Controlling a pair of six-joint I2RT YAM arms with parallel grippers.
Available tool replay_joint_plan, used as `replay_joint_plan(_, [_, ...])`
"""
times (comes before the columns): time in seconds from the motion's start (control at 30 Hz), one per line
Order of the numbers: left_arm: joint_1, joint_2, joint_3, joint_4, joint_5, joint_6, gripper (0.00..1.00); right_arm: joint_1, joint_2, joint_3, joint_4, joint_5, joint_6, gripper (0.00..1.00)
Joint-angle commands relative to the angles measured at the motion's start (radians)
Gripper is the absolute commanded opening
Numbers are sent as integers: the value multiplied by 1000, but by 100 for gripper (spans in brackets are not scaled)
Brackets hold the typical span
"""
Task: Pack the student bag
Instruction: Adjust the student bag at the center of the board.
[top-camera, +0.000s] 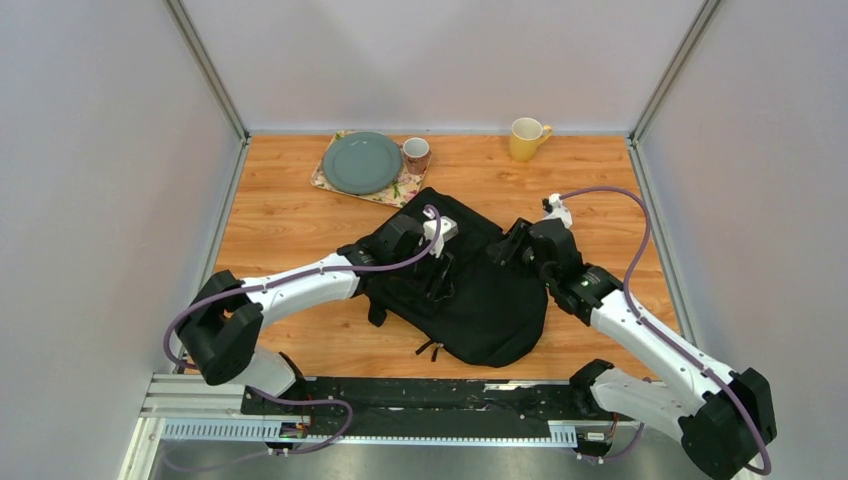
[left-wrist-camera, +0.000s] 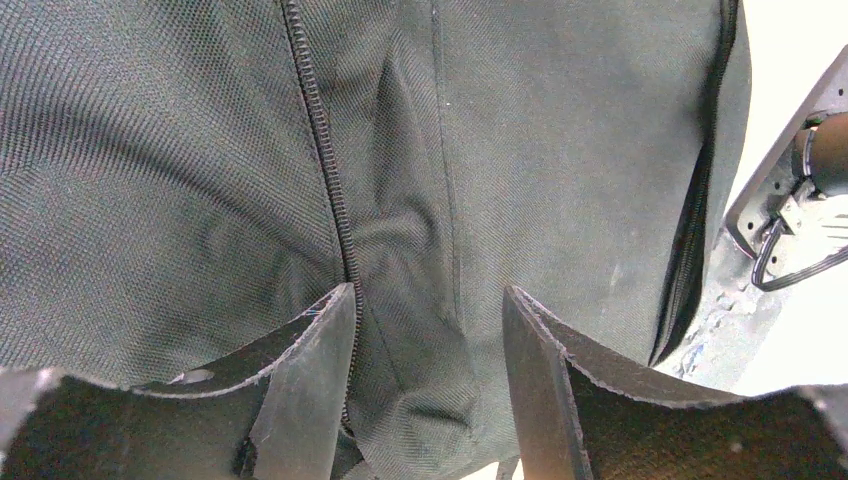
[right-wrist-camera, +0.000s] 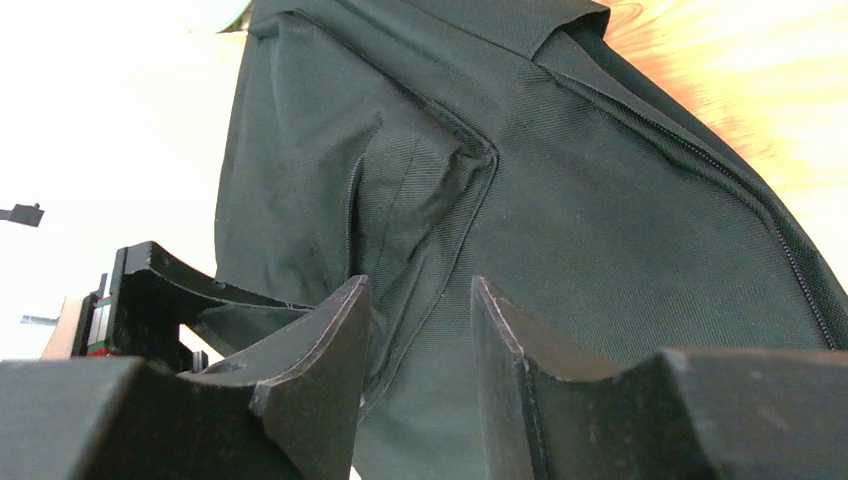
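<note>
- The student bag (top-camera: 470, 300) lies flat. The green plate (top-camera: 361, 162) sits just off its far left corner, the yellow mug (top-camera: 526, 138) is well beyond its far right side, and both arm bases are on its near side.
- Your left gripper (left-wrist-camera: 428, 300) is over the middle of the bag with its jaws apart. A raised fold of cloth and the zipper (left-wrist-camera: 325, 170) run between the fingers, but nothing is clamped.
- Your right gripper (right-wrist-camera: 418, 285) is at the bag's right edge, jaws parted somewhat narrower. A pucker of fabric shows in the gap, and I can't see a pinch on it.
- Expect the bag to be limp. The woven cloth wrinkles and sags, so it will probably drape and fold rather than lift as one piece.
- It looks flat and slack, so I'd judge it light. The coarse weave should hold well against the pads and is not fragile.
- A thin pinch of a single layer may slide or lift only the top panel.
- Better holds are the stiffer lines: the zipper seam, the piped edge, or the small strap loop (top-camera: 430, 349) at the bag's near edge.
- To open it, take the cloth on one side of the zipper with one claw while the other works the pull. I cannot make out the pull here.
</note>
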Motion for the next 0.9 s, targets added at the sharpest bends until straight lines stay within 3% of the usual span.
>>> replay_joint_plan(0.0, [-2,-27,10,30,-19,-2,64,-3,-59,-1,-16,-5,-23,45])
replay_joint_plan(0.17, [0,-141,-15,-17,-210,15,66,-3,-78,-5,-23,-8,-28,45])
replay_joint_plan(0.33, [-2,-236,-15,-80,-272,11,68,-1,-46,-4,-7,-40,-25,45])
replay_joint_plan(0.87, [-2,-182,-95,-77,2,-120,68,-1,-26,-8,10,-80,-11,45])
